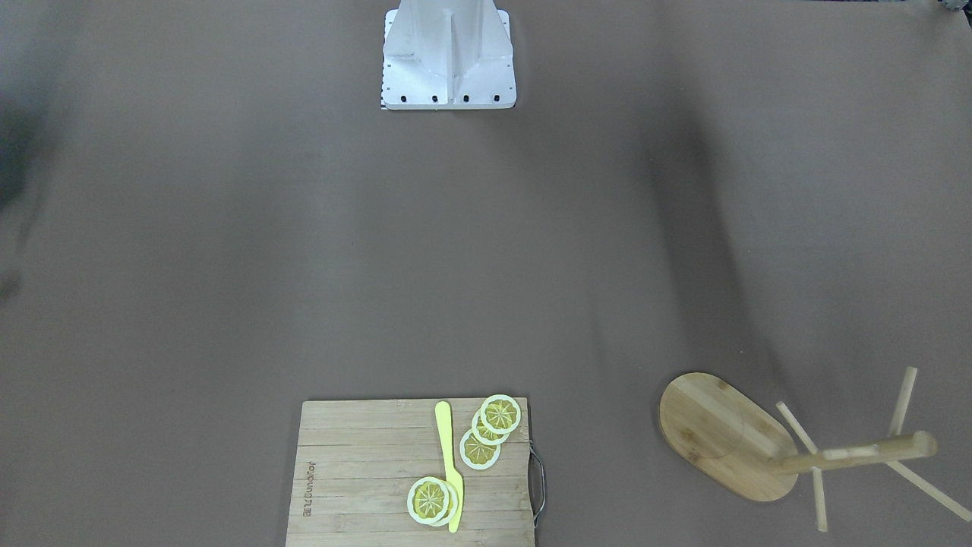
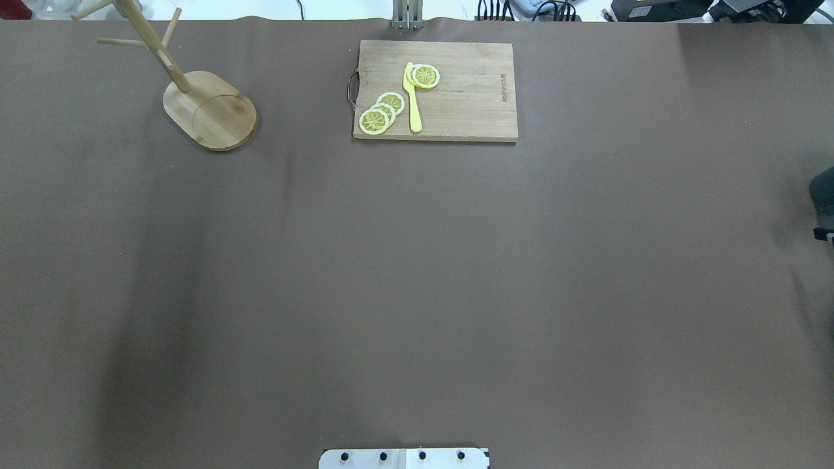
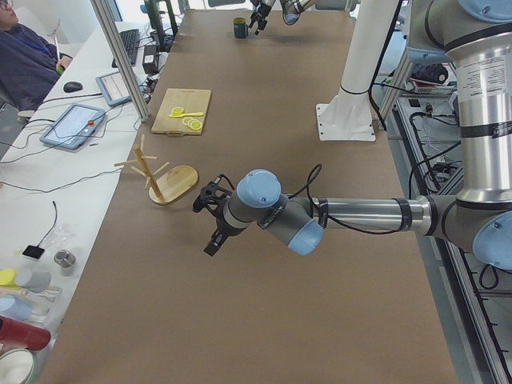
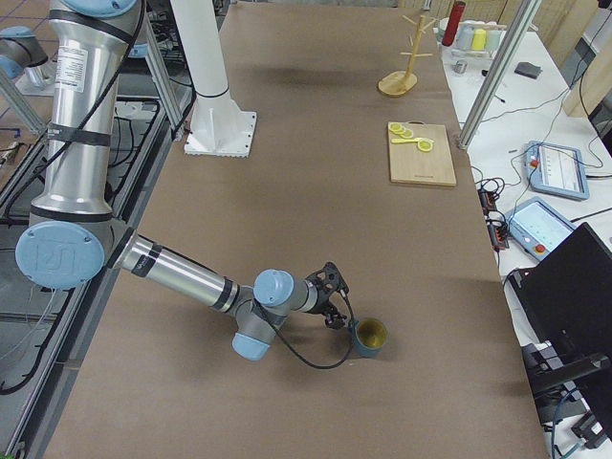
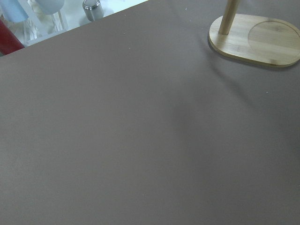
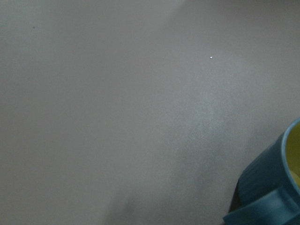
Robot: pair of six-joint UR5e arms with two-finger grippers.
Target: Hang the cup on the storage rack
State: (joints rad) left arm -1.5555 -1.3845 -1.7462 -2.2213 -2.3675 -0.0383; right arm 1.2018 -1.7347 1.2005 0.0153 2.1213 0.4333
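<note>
The cup (image 4: pixel 369 337), dark slate-blue with a yellow-green inside, stands upright on the table near my right end; it also shows in the exterior left view (image 3: pixel 239 27) and at the lower right corner of the right wrist view (image 6: pixel 267 187). My right gripper (image 4: pixel 336 298) is just beside the cup, apart from it; it is open. The storage rack (image 2: pixel 212 111) stands empty at the far left and also shows in the other views (image 1: pixel 721 433) (image 3: pixel 172 180) (image 5: pixel 255 40). My left gripper (image 3: pixel 205 227) hovers near the rack's base; it is open.
A slatted cutting board (image 2: pixel 456 98) with lemon slices (image 2: pixel 381 112) and a yellow knife (image 2: pixel 412 98) lies at the far edge, mid-table. The robot base (image 1: pixel 448 57) stands at the near edge. Bottles and jars (image 5: pixel 91 9) stand off the table's left end.
</note>
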